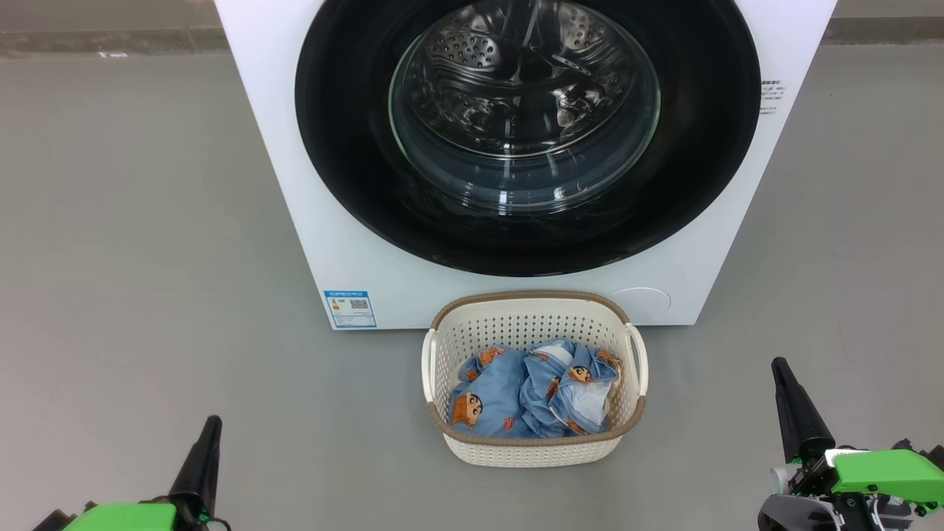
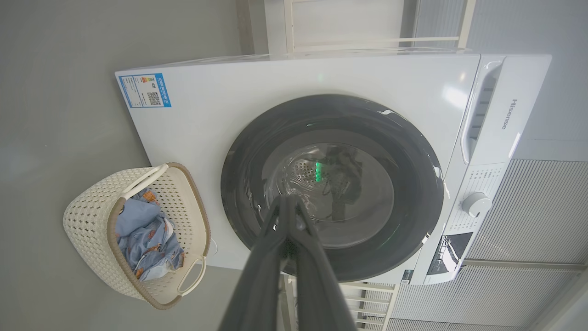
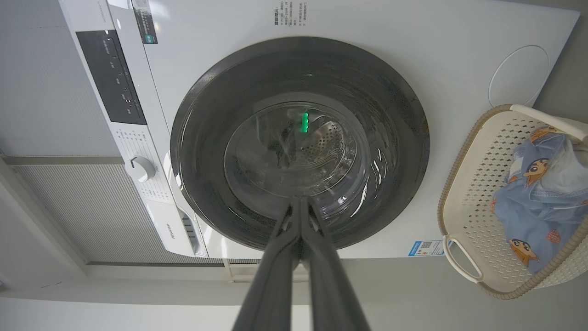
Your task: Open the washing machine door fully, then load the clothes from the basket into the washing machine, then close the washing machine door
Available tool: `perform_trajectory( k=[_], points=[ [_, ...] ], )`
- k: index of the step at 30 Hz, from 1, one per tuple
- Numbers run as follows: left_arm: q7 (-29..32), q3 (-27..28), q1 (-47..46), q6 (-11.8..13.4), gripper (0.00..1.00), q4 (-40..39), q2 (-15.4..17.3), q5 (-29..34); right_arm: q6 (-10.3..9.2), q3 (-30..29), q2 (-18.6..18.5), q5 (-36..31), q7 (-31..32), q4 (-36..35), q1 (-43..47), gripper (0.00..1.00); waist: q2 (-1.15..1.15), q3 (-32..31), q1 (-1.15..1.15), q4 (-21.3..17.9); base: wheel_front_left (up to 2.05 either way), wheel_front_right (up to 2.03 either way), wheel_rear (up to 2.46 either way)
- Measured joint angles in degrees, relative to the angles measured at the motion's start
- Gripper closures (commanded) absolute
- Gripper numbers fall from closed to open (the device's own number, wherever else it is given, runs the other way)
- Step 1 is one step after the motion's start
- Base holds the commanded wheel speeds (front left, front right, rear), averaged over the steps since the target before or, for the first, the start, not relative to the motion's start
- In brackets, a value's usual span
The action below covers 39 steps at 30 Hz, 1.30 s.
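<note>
The white washing machine [image 1: 310, 221] fills the top of the head view, its round black door [image 1: 354, 162] shut flat against the front, the steel drum showing through the glass. On the floor before it stands the cream basket [image 1: 535, 450] holding the light blue clothes [image 1: 509, 394]. My left gripper [image 1: 210, 424] sits at the lower left and my right gripper [image 1: 779, 365] at the lower right, both shut and empty, well short of the basket. The left wrist view has the door [image 2: 248, 184], basket [image 2: 87, 230] and gripper [image 2: 289, 200]; the right wrist view has the door [image 3: 390, 115], basket [image 3: 464, 193], clothes [image 3: 528, 207] and gripper [image 3: 301, 201].
Grey floor [image 1: 133, 221] spreads to both sides of the machine and around the basket. A blue label sticker [image 1: 349, 308] is on the machine's lower left front. The control panel with a dial [image 2: 475, 204] lies along the machine's top. A ribbed wall panel [image 3: 92, 207] stands behind.
</note>
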Motion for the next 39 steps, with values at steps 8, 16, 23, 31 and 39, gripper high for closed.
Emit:
perform_trajectory(
  k=[8, 16, 23, 31, 39],
  points=[
    [0.0, 0.0, 0.0, 0.0, 1.00, 0.0, 0.0, 0.0, 0.00, 0.0, 0.1, 0.0, 0.0, 0.0, 0.0, 1.00, 0.00, 0.0, 0.00, 0.0, 0.00, 0.00, 0.00],
    [0.0, 0.0, 0.0, 0.0, 1.00, 0.0, 0.0, 0.0, 0.00, -0.1, 0.1, 0.0, 0.2, 0.0, 0.0, 1.00, 0.00, 0.0, 0.00, 0.0, 0.00, 0.00, 0.00],
    [0.0, 0.0, 0.0, 0.0, 1.00, 0.0, 0.0, 0.0, 0.00, -0.1, 0.1, 0.0, 0.2, 0.0, 0.0, 1.00, 0.00, 0.0, 0.00, 0.0, 0.00, 0.00, 0.00],
    [-0.2, -0.5, 3.0, 0.1, 0.00, 2.9, -1.5, -0.1, 0.00, 0.0, 0.9, 0.1, 0.0, 3.4, 1.9, 0.00, 0.00, 0.1, 0.00, 0.0, 0.00, 0.00, 0.00],
    [-1.2, -0.6, 2.9, 0.1, 0.00, 2.1, -1.5, -0.1, 0.00, 0.5, 0.9, 0.1, -1.1, 3.2, 1.9, 0.00, 0.00, 0.0, 0.01, 0.1, 0.00, 0.00, 0.00]
  ],
)
